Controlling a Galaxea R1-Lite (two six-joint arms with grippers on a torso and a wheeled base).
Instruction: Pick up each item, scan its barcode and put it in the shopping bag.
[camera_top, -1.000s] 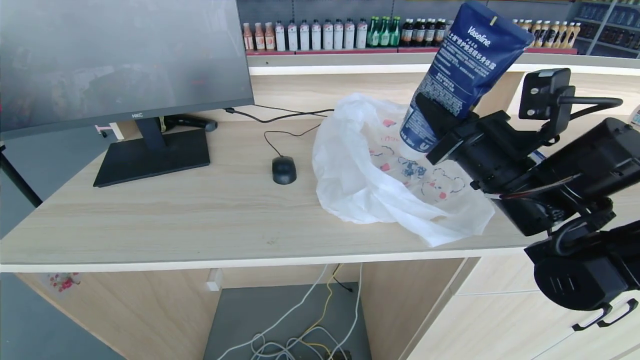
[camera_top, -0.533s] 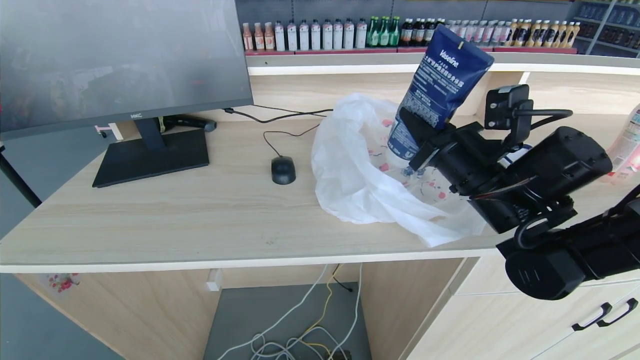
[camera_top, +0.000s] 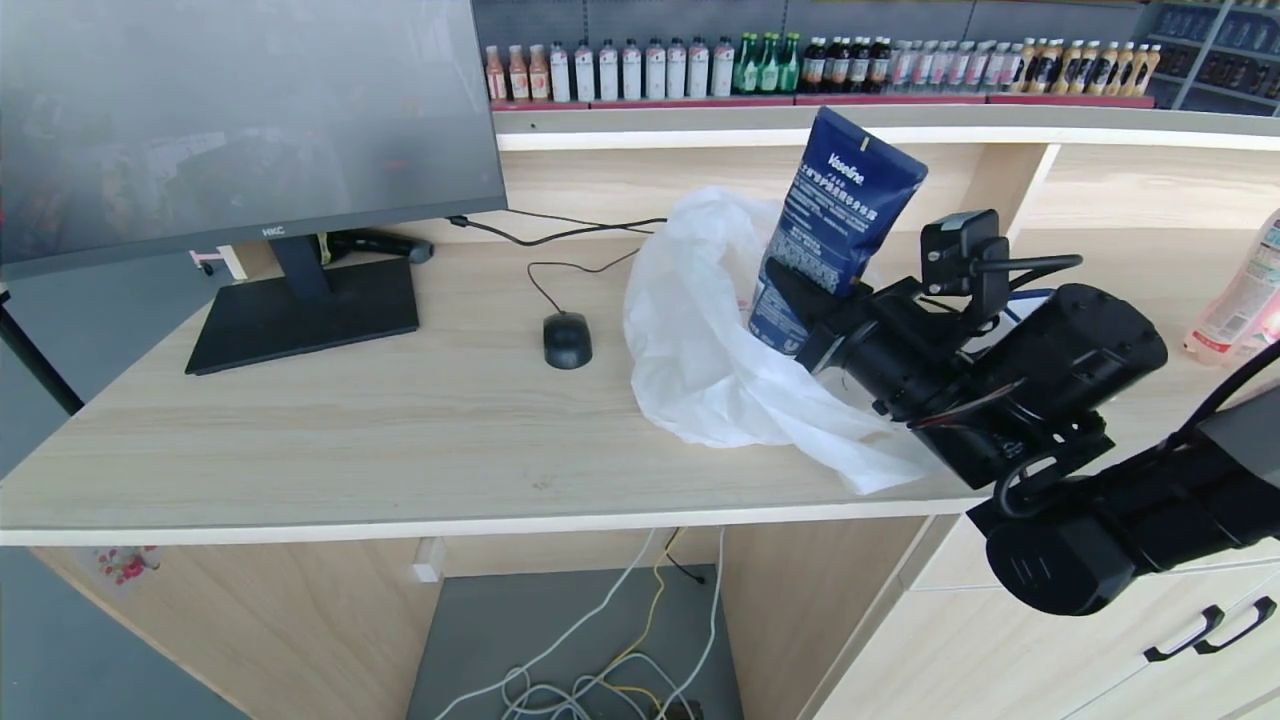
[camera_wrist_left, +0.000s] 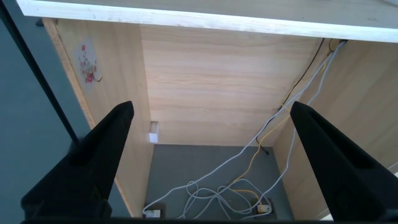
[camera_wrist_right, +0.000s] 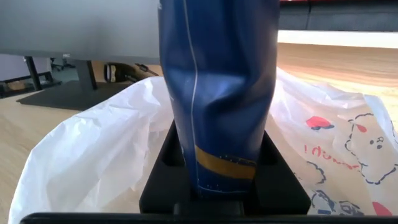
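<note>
My right gripper (camera_top: 790, 325) is shut on a dark blue lotion tube (camera_top: 835, 225), which stands nearly upright, flat end up, with its lower end dipping into the mouth of the white plastic shopping bag (camera_top: 700, 350) on the wooden counter. In the right wrist view the blue tube (camera_wrist_right: 217, 93) is pinched between the black fingers (camera_wrist_right: 165, 165), with the bag (camera_wrist_right: 93, 162) spread below and around it. My left gripper (camera_wrist_left: 208, 162) hangs open below the counter, facing the space under the desk with loose cables.
A monitor (camera_top: 240, 120) on a black stand, a black mouse (camera_top: 567, 340) and a handheld scanner (camera_top: 380, 243) lie left of the bag. A pink-and-white bottle (camera_top: 1235, 300) stands at the counter's right edge. Shelves of drink bottles (camera_top: 800, 65) run behind.
My right arm has carried the tube down and to the left, from high above the bag to the bag's mouth. The left gripper was open earlier too and has not moved.
</note>
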